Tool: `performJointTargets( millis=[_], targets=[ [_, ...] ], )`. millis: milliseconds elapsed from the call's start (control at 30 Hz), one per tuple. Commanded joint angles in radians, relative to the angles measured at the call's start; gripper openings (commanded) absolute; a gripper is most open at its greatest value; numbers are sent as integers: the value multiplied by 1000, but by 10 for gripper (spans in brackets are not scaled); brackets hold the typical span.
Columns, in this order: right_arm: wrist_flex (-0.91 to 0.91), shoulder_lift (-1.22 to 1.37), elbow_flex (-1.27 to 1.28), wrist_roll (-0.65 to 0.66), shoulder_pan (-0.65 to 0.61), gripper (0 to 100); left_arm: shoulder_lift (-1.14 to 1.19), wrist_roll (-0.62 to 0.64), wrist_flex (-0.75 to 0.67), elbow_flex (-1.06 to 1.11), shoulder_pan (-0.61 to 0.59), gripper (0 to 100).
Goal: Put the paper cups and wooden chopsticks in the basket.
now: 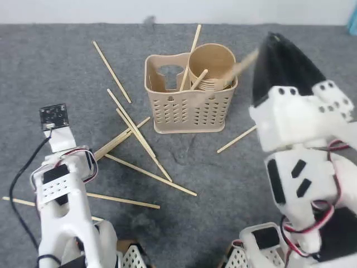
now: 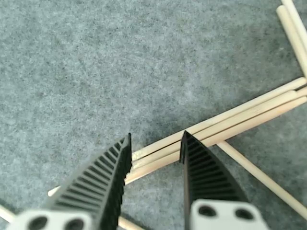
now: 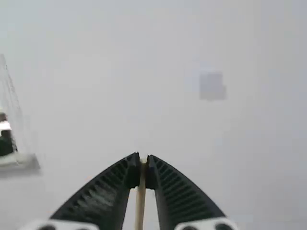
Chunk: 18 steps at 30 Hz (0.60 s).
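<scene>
– While my right gripper is clenched on one chopstick, raised just beside the basket, where do the loose ones sit for the left arm?
– Right under it. Your left gripper is partly open, low over the mat. A bundle of chopsticks passes through the gap between the jaws.
– Square to the jaws?
– No. The long axis slants through, closer to the line the jaws close along than across it.
– Then I'd judge a wrist turn comes before any squeeze, or they'll skid out.
– Agreed. The left arm is much the nearer one to that bundle.
– And the paper cups?
– Nested in the basket's compartment on the right arm's side, with a couple of sticks standing in the basket beside them.
</scene>
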Motion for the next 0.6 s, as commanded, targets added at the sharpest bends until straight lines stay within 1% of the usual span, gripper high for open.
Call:
performJointTargets(
  millis=[0, 133, 400, 567],
  targets=[
    [-245, 61, 6, -9, -45, 8, -35, 2, -6, -7, -9, 162],
    [-320, 177, 2, -9, -44, 8, -35, 2, -6, -7, -11, 162],
    [-326, 417, 9, -17, -47, 9, -35, 2, -8, -7, -11, 162],
    [-315, 564, 12, -147, -45, 9, -35, 2, -8, -7, -11, 162]
  ],
)
